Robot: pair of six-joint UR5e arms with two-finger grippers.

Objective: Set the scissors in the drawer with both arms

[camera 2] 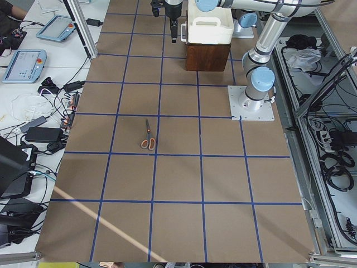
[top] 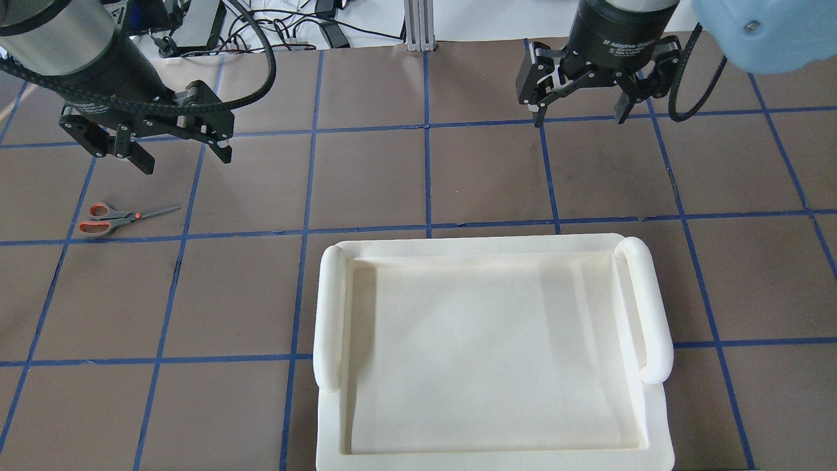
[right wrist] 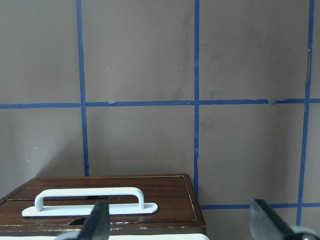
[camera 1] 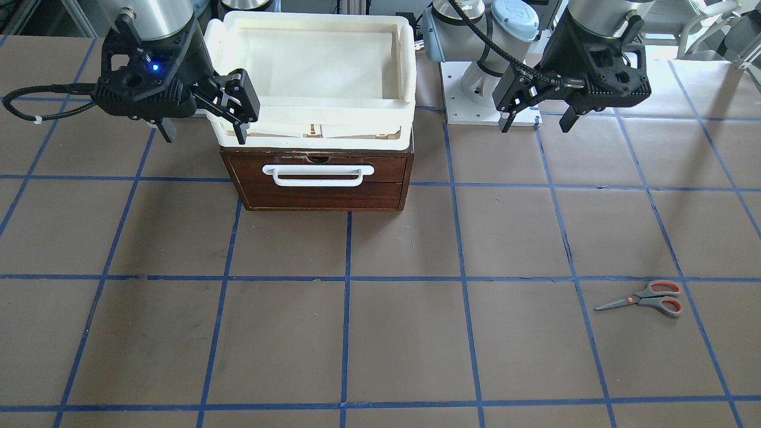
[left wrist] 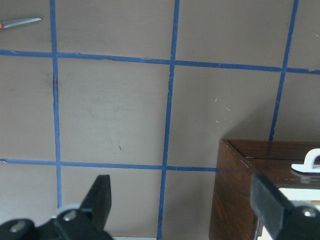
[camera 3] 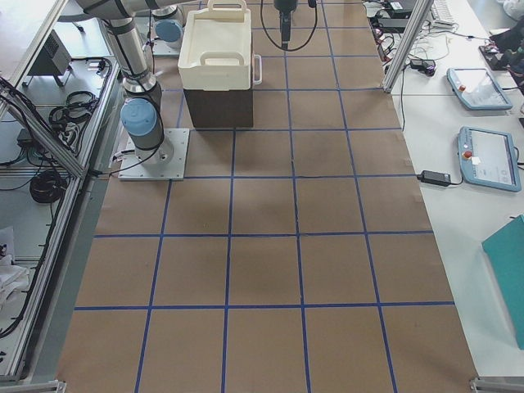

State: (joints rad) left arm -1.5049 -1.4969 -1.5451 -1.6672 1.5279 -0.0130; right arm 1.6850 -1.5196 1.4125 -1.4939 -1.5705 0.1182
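Note:
The scissors [camera 1: 645, 299] lie flat on the brown table, grey handles with orange-red loops, and also show in the overhead view [top: 111, 219]. My left gripper [top: 183, 159] hovers open and empty just beyond them. Its wrist view shows only the blade tip [left wrist: 20, 22]. The dark-brown drawer [camera 1: 321, 190] is closed, with its white bar handle [camera 1: 318, 174] facing the table's middle. My right gripper [camera 1: 205, 134] is open and empty, hanging above the table in front of the drawer's side. Its wrist view shows the handle [right wrist: 90, 200] below.
A cream-white plastic tray [camera 1: 309, 18] sits on top of the drawer box and fills the lower overhead view [top: 471, 243]. The left arm's base plate [camera 1: 487, 101] stands beside the box. Blue tape lines grid the table.

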